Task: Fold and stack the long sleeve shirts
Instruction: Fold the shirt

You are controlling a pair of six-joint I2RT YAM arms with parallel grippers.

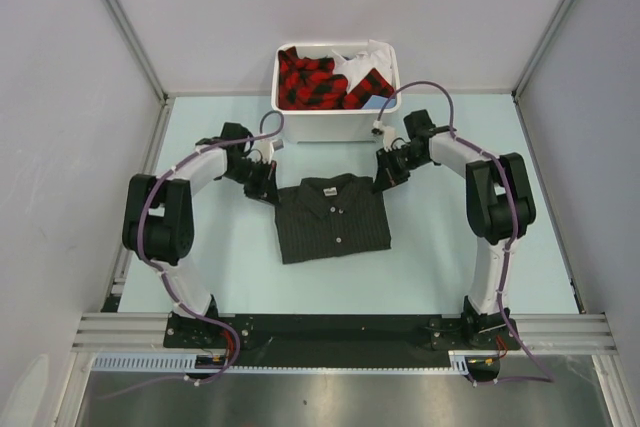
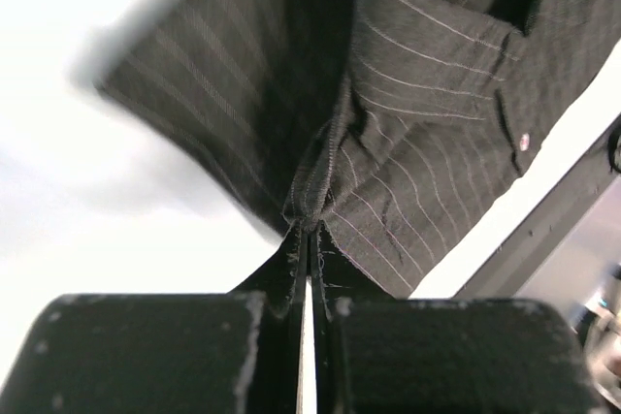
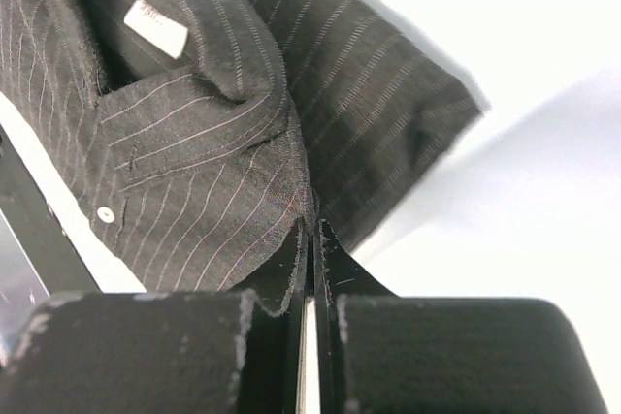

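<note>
A black pinstriped long sleeve shirt (image 1: 332, 217) lies folded into a rectangle in the middle of the table, collar toward the far side, white neck label showing. My left gripper (image 1: 262, 185) is shut on the shirt's far left shoulder corner; the left wrist view shows its jaws pinching the fabric (image 2: 320, 191). My right gripper (image 1: 384, 179) is shut on the far right shoulder corner; the right wrist view shows the cloth (image 3: 243, 191) pinched at the fingertips. Both corners look slightly lifted.
A white bin (image 1: 300, 125) stands at the far middle of the table, holding red-and-black plaid cloth (image 1: 310, 79) and a white garment (image 1: 362, 59). Grey walls enclose the pale blue table (image 1: 480, 277) on three sides.
</note>
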